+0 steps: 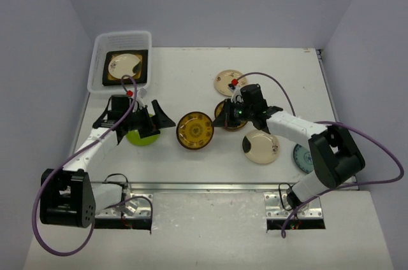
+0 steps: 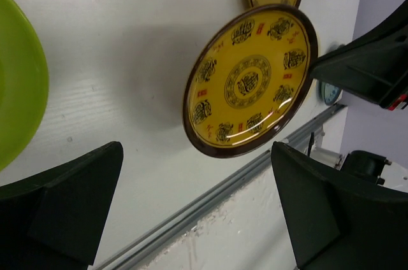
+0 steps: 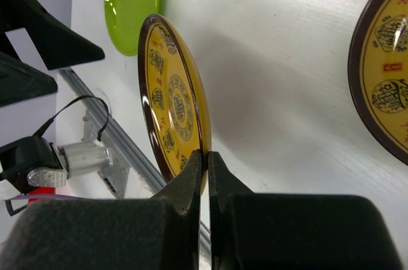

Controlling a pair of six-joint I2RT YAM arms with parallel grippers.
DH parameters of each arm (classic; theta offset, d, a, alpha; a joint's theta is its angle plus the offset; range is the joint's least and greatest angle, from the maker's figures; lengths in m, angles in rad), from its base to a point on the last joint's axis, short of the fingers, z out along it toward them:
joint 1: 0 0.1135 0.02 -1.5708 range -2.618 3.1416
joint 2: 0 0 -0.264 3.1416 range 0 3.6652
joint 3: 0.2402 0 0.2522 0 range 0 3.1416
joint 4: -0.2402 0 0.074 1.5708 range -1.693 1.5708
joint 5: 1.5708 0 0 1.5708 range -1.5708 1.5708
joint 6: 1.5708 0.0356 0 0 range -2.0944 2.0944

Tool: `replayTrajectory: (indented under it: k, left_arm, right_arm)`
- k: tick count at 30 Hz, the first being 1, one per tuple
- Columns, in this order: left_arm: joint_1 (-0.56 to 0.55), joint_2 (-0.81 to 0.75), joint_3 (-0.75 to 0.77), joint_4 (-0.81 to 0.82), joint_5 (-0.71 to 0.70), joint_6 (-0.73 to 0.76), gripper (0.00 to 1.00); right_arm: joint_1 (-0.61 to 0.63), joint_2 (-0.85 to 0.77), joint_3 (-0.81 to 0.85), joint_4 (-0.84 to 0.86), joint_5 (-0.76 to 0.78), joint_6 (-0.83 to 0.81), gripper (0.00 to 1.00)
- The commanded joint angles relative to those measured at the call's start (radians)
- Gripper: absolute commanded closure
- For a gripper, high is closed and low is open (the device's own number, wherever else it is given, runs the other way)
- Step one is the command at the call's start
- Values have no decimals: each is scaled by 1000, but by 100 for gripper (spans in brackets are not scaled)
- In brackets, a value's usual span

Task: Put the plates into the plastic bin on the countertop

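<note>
Yellow patterned plate [image 3: 175, 101] in right jaws, seemingly raised, left jaws apart

- Lime-green plate [image 1: 143, 137]: upper half lying hidden under the left tool [image 2: 197, 148] in the overhead view; running off the left edge of the left wrist view and the top edge of the right wrist view.
- Held patterned plate [image 3: 172, 92]: lower rim disappearing between the fingers of the right tool [image 3: 205, 155].
- Second patterned plate [image 3: 382, 72]: running off the right edge of the frame; overhead, sitting largely covered by the right tool.
- Blue-patterned plate [image 1: 301, 157]: right part tucking behind the right arm; pattern showing too small to read.
- Dark square plate [image 1: 145, 72]: centre lying covered by a cream plate [image 1: 124, 63].
</note>
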Motion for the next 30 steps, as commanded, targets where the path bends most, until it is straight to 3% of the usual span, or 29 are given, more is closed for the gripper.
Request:
replayTrajectory:
  k: [1,12,18,20,23,24,25,27,30]
  left_arm:
    - [-29,-20,2,87,11,-16,0]
    - [-126,54,-99,295,-26,-150,1]
    - [-130,105,-96,434,40,-189,18]
    - [-131,124,-92,492,91,-211,25]
    - [-135,149,-92,573,149,-251,48]
    - [-136,154,-88,627,180,-284,79]
    - [-139,158,-83,652,196,-293,94]
    - [-141,159,-73,680,211,-323,100]
    - [-140,141,-28,648,186,-329,100]
  right_arm:
    - [-20,-19,17,-6,-35,-17,100]
    - [-47,-55,43,-3,-106,15,100]
    - [-51,-101,40,15,-163,40,100]
    - [-51,-115,41,22,-188,49,100]
    - [-51,-126,43,37,-214,64,100]
    - [-51,-128,43,45,-224,71,100]
    - [-51,-129,43,51,-227,76,100]
    - [-53,-132,40,60,-230,82,100]
    - [-73,-141,34,60,-221,81,99]
